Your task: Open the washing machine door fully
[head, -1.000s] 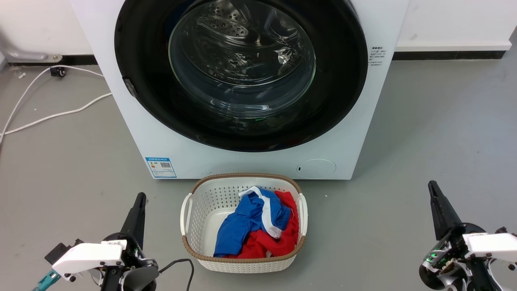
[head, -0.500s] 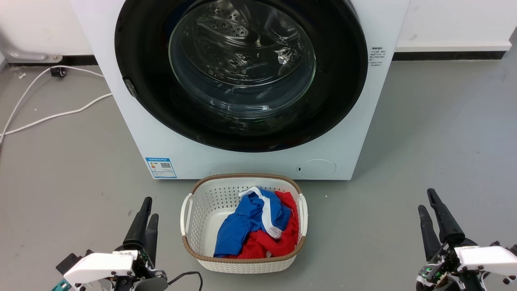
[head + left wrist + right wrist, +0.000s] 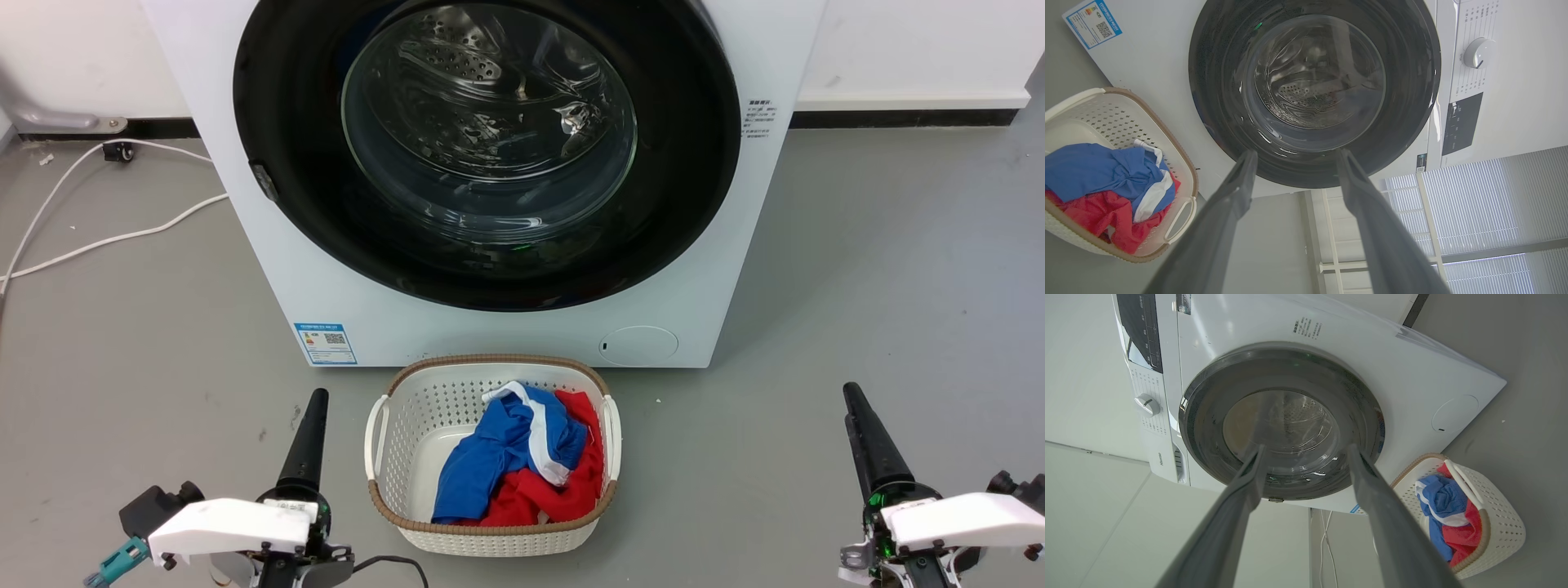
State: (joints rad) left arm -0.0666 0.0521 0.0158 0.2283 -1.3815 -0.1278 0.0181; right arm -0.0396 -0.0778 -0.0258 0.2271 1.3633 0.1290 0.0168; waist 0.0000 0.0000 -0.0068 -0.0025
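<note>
The washing machine stands straight ahead, a white box. Its door, a glossy black rim around a bulging glass window, lies flat against the front and is closed. A small grey piece sits on the rim's left edge. My left gripper hovers low at the lower left and my right gripper at the lower right, both well short of the machine. Through the wrist views, the left gripper and the right gripper each stand open and empty, aimed at the door.
A white laundry basket with blue and red clothes sits on the grey floor right below the door, between my grippers. A white cable trails across the floor at the left. The wall stands behind the machine.
Both grippers have rolled, so each pair of fingers now lines up edge-on in the head view. The left one has shifted slightly right. The whole picture has dropped a little.
</note>
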